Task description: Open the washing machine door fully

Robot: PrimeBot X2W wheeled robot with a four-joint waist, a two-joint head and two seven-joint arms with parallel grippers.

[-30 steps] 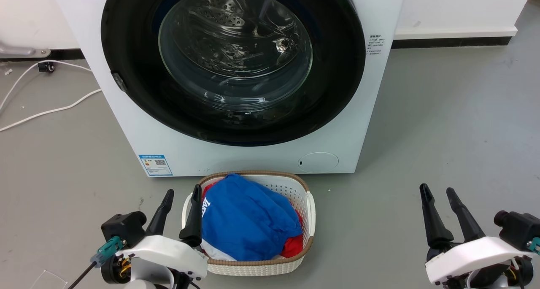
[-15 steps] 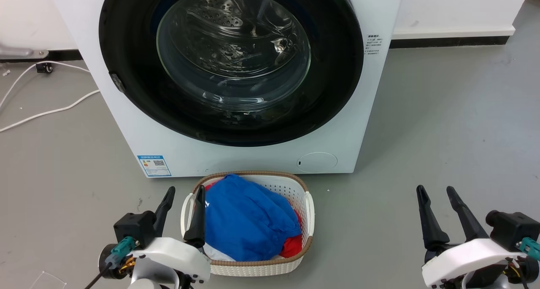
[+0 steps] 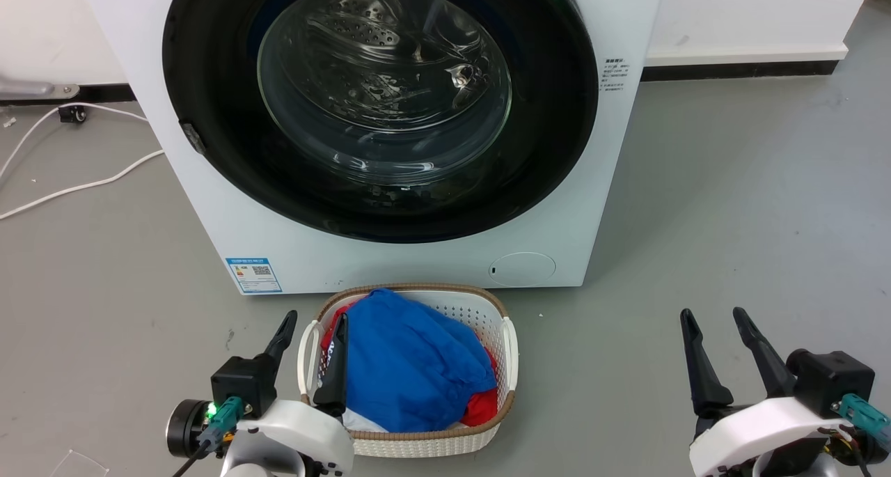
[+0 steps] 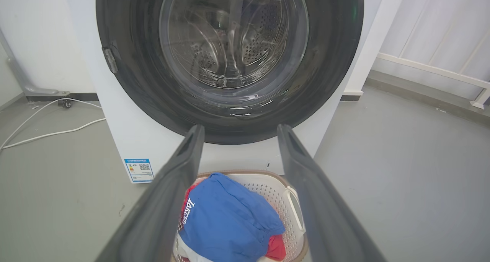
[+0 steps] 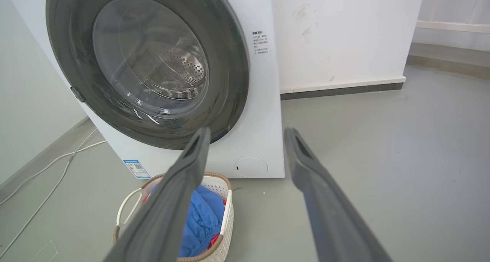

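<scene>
Since a second ago the left gripper point(image 3: 316, 318) has moved a little right, one finger now over the left rim of the basket point(image 3: 511, 345), and a green light point(image 3: 211, 409) shines by its wrist. It and the right gripper point(image 3: 711, 313) point toward the washing machine point(image 3: 418, 261), fingers spread and empty, well apart from the washing machine door point(image 3: 381, 101), which is closed flat on the front. The blue garment point(image 4: 226, 220) reads "LAKERS"; the blue label point(image 4: 139, 169) at the front's lower left corner is too small to read.

Closed washing machine door point(image 5: 145, 67) beyond parted jaws of right gripper point(image 5: 247, 131)
</scene>
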